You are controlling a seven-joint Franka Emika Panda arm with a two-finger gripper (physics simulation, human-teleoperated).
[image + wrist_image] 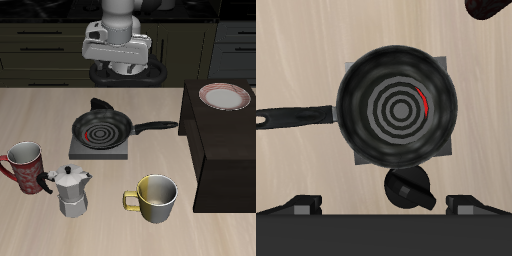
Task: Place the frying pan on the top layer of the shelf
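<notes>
The shallow black round frying pan (101, 128) sat directly below the spread, empty two-finger gripper (118, 68), handle (158, 126) toward nine o'clock.

A simulated kitchen: dark cabinet fronts (40, 50) run behind a light wooden tabletop (40, 110) holding a black frying pan (101, 127), a silver moka pot (71, 191) and a red patterned mug (25, 165).

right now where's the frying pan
The frying pan sits on the grey stove burner mid-table, its handle pointing toward the dark shelf, with the moka pot nearer the table's front edge.
</notes>
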